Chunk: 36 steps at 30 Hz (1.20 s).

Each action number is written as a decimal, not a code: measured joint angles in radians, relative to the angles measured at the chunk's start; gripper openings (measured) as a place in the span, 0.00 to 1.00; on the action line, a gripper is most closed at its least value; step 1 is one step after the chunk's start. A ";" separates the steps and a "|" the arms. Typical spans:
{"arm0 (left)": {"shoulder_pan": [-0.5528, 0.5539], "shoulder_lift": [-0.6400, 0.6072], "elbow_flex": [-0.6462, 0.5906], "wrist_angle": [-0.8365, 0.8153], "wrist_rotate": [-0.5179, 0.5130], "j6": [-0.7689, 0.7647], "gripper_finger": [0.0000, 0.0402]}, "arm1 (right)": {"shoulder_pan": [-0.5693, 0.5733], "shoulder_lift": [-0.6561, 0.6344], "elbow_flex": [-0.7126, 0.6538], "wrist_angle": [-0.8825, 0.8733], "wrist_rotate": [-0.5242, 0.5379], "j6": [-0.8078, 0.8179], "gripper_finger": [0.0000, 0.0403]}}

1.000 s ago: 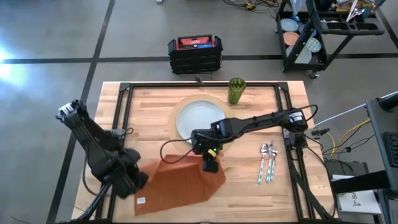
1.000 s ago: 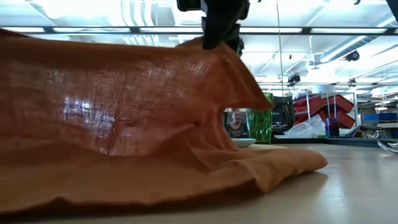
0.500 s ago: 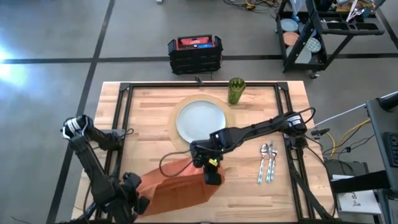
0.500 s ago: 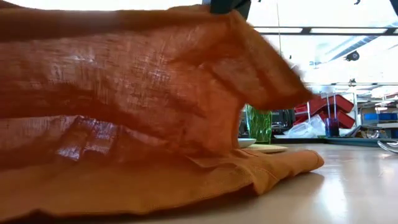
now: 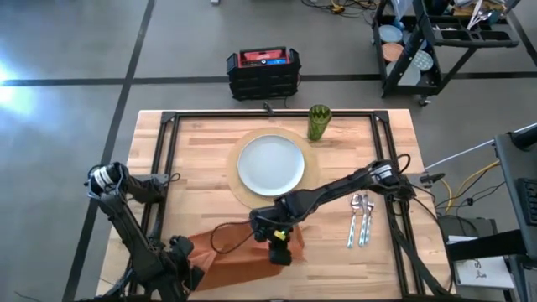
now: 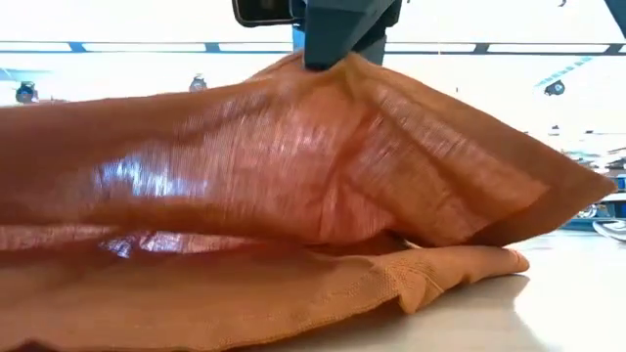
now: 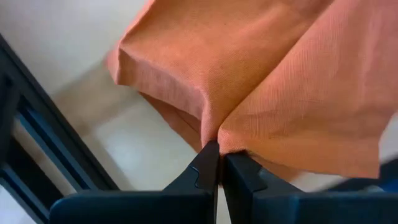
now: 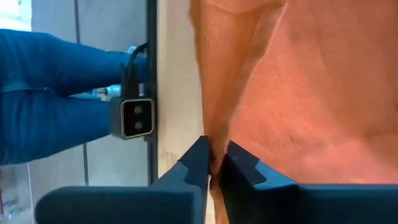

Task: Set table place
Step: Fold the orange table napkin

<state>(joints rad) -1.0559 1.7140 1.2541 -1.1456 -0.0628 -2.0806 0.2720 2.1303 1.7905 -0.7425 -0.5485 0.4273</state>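
Now both the left hand [image 7: 219, 149] and right hand [image 8: 214, 155] pinch the orange napkin [image 5: 243, 256].

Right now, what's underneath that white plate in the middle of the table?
A round tan placemat lies under the plate, its edge showing around the rim. Whether anything else lies between them cannot be seen; the plate covers the middle.

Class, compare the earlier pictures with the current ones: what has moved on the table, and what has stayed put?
Both grippers, the left gripper and the right gripper, jaws shut on the orange napkin, have pulled back toward the table's near edge. The napkin went with them and is now bunched into a smaller folded shape. The plate, placemat, green cup and cutlery stayed where they were.
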 joint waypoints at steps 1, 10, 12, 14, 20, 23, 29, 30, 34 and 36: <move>-0.002 -0.002 -0.011 0.002 -0.001 0.001 0.00 | -0.003 0.000 0.000 0.001 0.002 0.005 0.06; -0.012 -0.007 -0.054 0.003 -0.007 0.003 0.01 | -0.017 -0.013 0.000 -0.014 0.059 0.061 0.39; -0.017 -0.007 -0.055 0.006 -0.007 0.003 0.02 | -0.017 -0.017 0.000 -0.038 0.068 0.097 0.45; -0.019 -0.007 -0.055 0.019 -0.007 0.003 0.02 | -0.017 -0.027 0.000 -0.073 0.099 0.120 0.50; -0.043 -0.007 -0.055 0.049 -0.007 0.002 0.00 | -0.015 -0.092 0.002 -0.236 0.336 0.068 0.51; -0.048 -0.006 -0.056 0.055 -0.007 -0.007 0.00 | -0.026 -0.093 -0.005 -0.318 0.378 0.027 0.48; -0.050 -0.009 -0.056 0.108 -0.011 -0.017 0.02 | -0.009 -0.092 -0.089 -0.324 0.379 0.041 0.39; -0.050 -0.010 -0.051 0.109 -0.025 -0.024 0.02 | 0.004 -0.095 -0.103 -0.322 0.383 0.050 0.38; -0.049 -0.012 -0.018 0.108 -0.174 -0.023 0.01 | 0.034 -0.101 -0.131 -0.277 0.424 0.060 0.30; -0.048 -0.016 -0.005 0.105 -0.257 -0.014 0.00 | 0.028 -0.101 -0.138 -0.215 0.440 0.075 0.24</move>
<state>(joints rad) -1.1042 1.6979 1.2495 -1.0407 -0.3197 -2.0946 0.3003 2.0293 1.6520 -0.9575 -0.1089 0.5027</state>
